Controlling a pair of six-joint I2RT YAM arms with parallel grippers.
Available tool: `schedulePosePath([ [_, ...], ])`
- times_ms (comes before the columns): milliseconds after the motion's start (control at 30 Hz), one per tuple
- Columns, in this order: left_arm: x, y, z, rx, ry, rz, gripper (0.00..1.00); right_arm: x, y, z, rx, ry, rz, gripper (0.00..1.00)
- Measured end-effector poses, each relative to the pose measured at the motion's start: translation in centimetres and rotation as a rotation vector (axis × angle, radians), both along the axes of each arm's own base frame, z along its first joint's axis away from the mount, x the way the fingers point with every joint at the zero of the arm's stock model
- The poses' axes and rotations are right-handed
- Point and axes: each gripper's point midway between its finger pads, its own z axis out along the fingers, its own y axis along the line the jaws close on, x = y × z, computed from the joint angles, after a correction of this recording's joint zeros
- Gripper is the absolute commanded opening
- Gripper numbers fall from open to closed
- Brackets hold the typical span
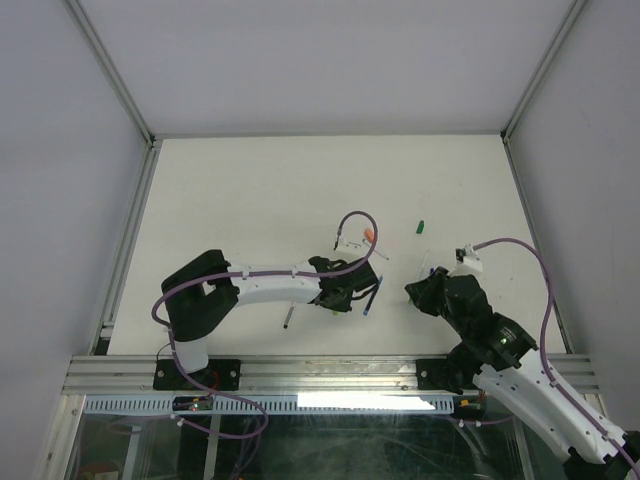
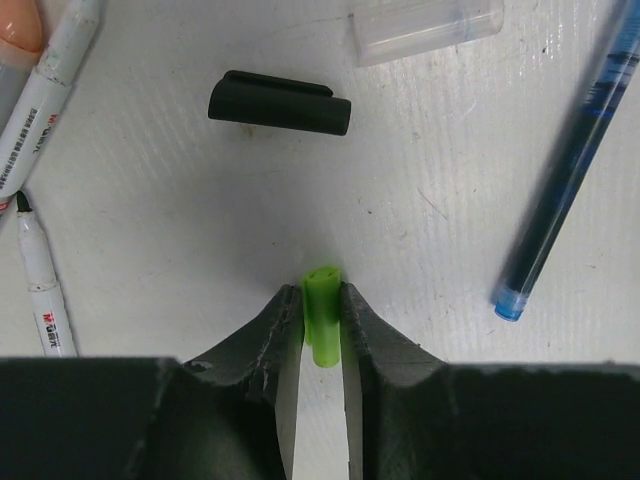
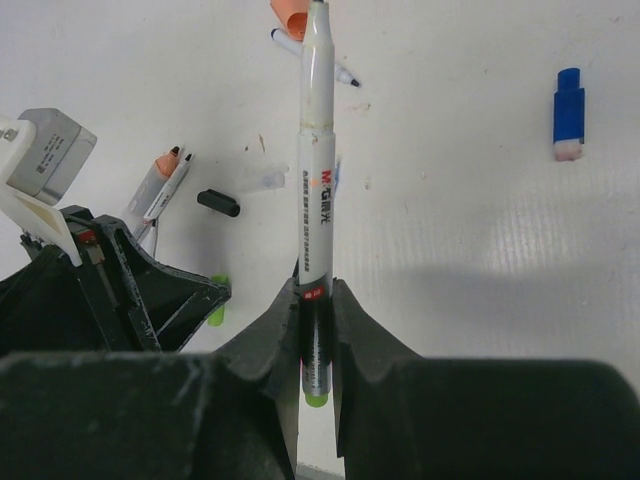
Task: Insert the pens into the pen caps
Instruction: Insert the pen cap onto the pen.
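Observation:
My left gripper is low over the table and shut on a light green pen cap, which stands between its jaws. In the top view it sits mid-table. My right gripper is shut on a white pen with a light green end; the pen points away from the jaws. The left gripper and its green cap lie to the left of that pen. A black cap, a blue pen and white pens lie near the left gripper.
An orange cap and a blue cap lie farther out. A dark green cap rests toward the right. One pen lies by the left arm. A clear cap is on the table. Metal rails edge the table.

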Motion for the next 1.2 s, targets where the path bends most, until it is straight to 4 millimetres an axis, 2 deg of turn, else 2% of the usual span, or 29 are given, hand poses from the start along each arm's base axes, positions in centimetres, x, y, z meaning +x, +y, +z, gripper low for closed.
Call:
schedulePosePath([
  [267, 0.1, -0.1, 0.0, 0.004, 0.001, -0.002, 0.0, 0.5, -0.4, -0.2, -0.073, -0.001, 0.002, 0.0],
  [533, 0.2, 0.0, 0.2, -0.057, 0.017, -0.029, 0.0, 0.5, 0.2, 0.5, -0.064, -0.031, 0.047, 0.0],
  [933, 1.1, 1.4, 1.1, -0.224, 0.037, -0.053, 0.0, -0.2, 3.4, 2.3, 0.019, -0.088, 0.227, 0.0],
  [1033, 1.4, 1.7, 2.1, -0.277, 0.021, -0.05, 0.0, -0.3, 4.4, 2.0, 0.037, -0.074, 0.27, 0.0],
  [1200, 2.2, 1.9, 4.1, -0.379, -0.011, -0.038, 0.0, -0.7, 6.3, 0.3, 0.068, -0.006, 0.343, 0.0],
])
